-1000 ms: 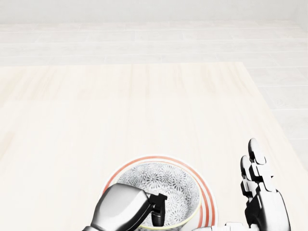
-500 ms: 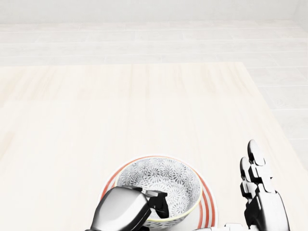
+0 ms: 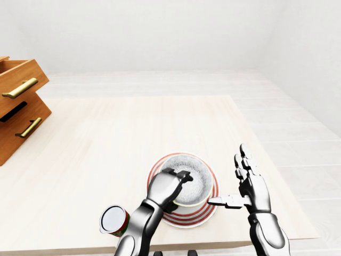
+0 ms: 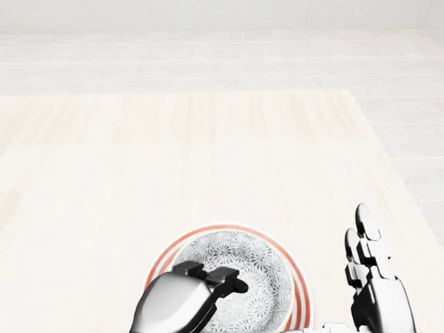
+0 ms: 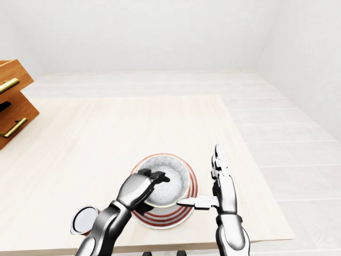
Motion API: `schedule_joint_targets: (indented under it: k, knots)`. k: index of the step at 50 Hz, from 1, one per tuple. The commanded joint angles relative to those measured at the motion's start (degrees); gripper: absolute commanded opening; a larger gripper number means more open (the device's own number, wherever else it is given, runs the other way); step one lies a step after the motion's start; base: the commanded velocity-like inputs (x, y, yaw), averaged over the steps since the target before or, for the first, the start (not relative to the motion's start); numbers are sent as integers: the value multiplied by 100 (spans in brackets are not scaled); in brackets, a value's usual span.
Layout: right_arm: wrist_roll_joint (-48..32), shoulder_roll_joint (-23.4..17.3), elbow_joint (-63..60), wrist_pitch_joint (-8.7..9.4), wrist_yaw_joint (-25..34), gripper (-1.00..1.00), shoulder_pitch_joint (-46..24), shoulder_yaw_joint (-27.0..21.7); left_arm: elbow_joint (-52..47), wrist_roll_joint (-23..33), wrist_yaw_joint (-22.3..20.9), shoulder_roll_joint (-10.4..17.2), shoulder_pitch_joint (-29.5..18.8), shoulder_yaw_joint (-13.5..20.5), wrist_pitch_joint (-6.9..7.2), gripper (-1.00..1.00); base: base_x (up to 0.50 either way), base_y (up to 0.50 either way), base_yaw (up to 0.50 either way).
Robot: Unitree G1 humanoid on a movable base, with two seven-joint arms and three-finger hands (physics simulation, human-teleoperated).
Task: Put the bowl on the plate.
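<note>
Left hand [image 3: 166, 188] hooked over bowl [image 3: 194, 178] rim — grip unclear | right hand [image 3: 253, 189] splayed wide beside plate [image 3: 198, 214] | can [image 3: 113, 220] near left arm

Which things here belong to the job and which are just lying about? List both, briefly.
Job: bowl, gripped at its rim by the left hand; red-striped plate under it; right hand, open beside the plate.
Lying about: can on the table, near its bottom edge in the left-eye view; wooden drawer unit at the left.
</note>
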Motion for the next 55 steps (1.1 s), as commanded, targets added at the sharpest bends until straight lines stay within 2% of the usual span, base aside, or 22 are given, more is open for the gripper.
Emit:
schedule_joint_targets:
  k: [1, 21, 41, 55]
  knots:
    - [-4, -6, 23, 0, -18, 100, -27, 15, -84, 1, -15, 23, 43, -16, 0, 23, 0, 0, 0]
    - [5, -21, 65, 0, -45, 100, -66, 43, -626, -62, -267, 144, 293, -49, 0, 33, 0, 0, 0]
    - [1, -48, 127, 0, -13, 100, -190, 28, -1278, -139, -452, 322, 704, -143, 0, 29, 0, 0, 0]
    - [-5, -43, 139, 0, -11, 100, -198, 41, -1974, -347, -751, 447, 950, 11, 0, 27, 0, 0, 0]
